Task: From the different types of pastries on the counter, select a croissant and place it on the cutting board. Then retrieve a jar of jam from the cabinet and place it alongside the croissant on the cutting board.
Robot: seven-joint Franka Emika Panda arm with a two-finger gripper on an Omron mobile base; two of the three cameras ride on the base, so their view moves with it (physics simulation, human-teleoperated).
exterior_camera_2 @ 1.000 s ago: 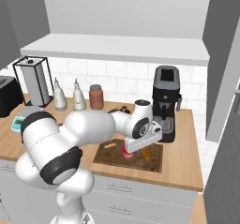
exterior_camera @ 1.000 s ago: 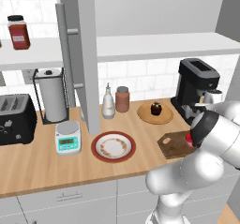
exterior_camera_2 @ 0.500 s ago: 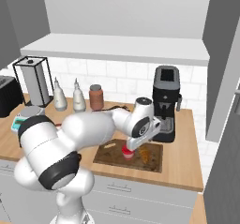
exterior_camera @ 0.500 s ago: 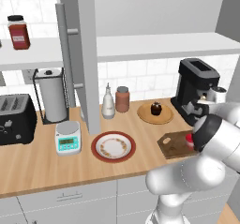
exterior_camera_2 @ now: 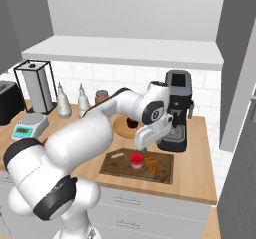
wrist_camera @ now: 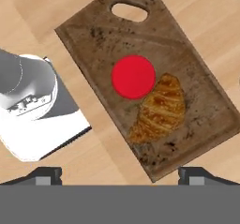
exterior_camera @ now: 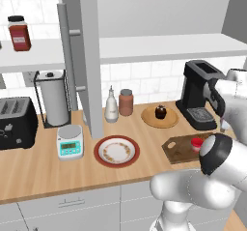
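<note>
The dark cutting board (wrist_camera: 140, 35) lies on the wooden counter (wrist_camera: 42, 12), with the small red jar of jam (wrist_camera: 133, 77) standing near its middle. The golden croissant (wrist_camera: 158, 110) lies right beside the jar, touching or almost touching it. My gripper (wrist_camera: 120, 176) hangs above them, open, its fingertips (wrist_camera: 44, 175) wide apart and holding nothing. In the right base view the gripper (exterior_camera_2: 142, 144) hovers a little above the jar (exterior_camera_2: 136, 160), croissant (exterior_camera_2: 154, 165) and board (exterior_camera_2: 115, 165). The left base view shows the jar (exterior_camera: 196, 143) on the board (exterior_camera: 181, 149).
A black coffee machine (exterior_camera_2: 177, 110) stands right behind the board. The chocolate cupcake (exterior_camera: 160, 112) sits on a round wooden plate (exterior_camera: 159, 121). Further left are a red-rimmed plate (exterior_camera: 116, 151), a scale (exterior_camera: 70, 141), a toaster (exterior_camera: 14, 121) and the open cabinet door (exterior_camera: 89, 56).
My gripper has opened, let go of the red jar and risen a little above it. The jar stays on the board beside the croissant.
</note>
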